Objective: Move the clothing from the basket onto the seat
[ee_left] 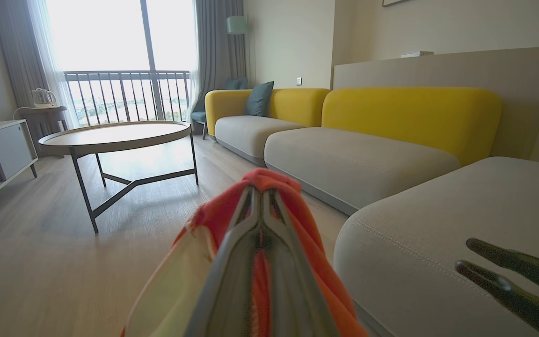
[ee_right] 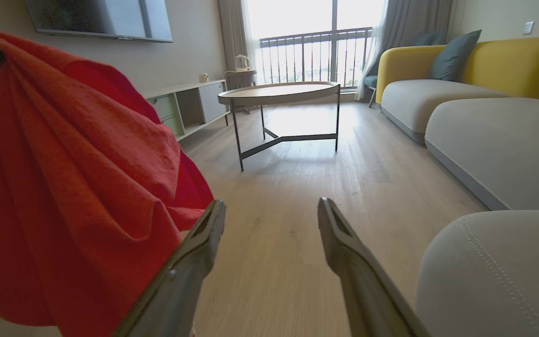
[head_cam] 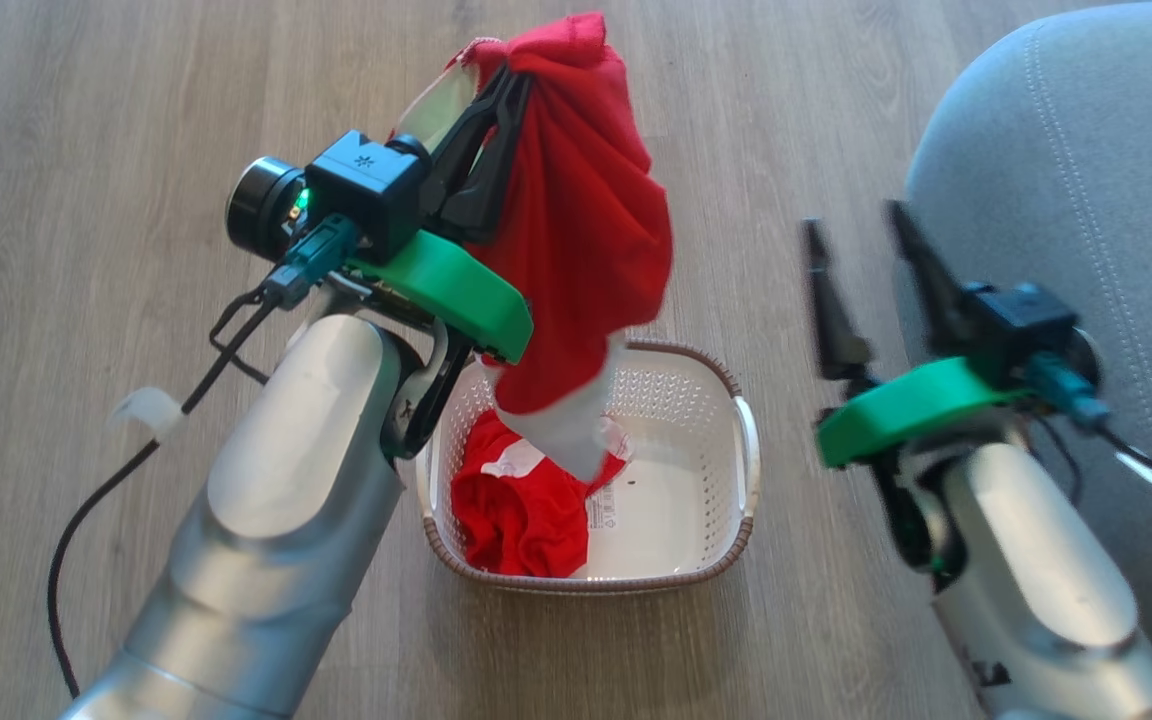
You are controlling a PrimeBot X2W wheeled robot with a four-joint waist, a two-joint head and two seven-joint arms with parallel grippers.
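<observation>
The left gripper (head_cam: 509, 82) has its jaws clamped together on a gathered fold of a red garment (head_cam: 586, 230), holding it high so the cloth can clear the rim of the basket (head_cam: 747, 440). The garment's pale lower end dangles over the basket's middle. More red clothing (head_cam: 521, 505), white-striped, lies bunched against the basket's left wall. The right gripper (head_cam: 856, 222) moves toward the garment with jaws apart and empty between the basket and the grey seat (head_cam: 1086, 150).
</observation>
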